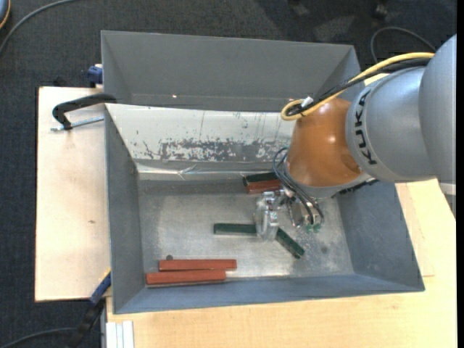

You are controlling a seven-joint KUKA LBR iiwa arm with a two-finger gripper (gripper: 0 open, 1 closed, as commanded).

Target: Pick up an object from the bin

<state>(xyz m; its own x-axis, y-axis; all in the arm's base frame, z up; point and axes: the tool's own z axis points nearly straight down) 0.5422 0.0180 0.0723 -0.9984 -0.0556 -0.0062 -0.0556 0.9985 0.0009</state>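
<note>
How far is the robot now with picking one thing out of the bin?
Done: the gripper is low in the bin, near its middle, between one dark green stick and a second green stick. In hand: nothing looks lifted; both sticks lie on the floor. Left: the grasp and the lift. The red-brown bars at the front left lie side by side.

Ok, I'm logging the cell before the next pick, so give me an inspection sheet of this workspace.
Surface: grey metal bin, floor scuffed.
Job's things: dark green stick lying mid-floor.
Clutter: second green stick, tilted, to its right; two red-brown bars side by side at front left; red-brown block by the back wall.
Grippers: gripper low over the dark green stick's right end.
Cables: yellow cable on the arm.
Surroundings: dark carpet.
</note>
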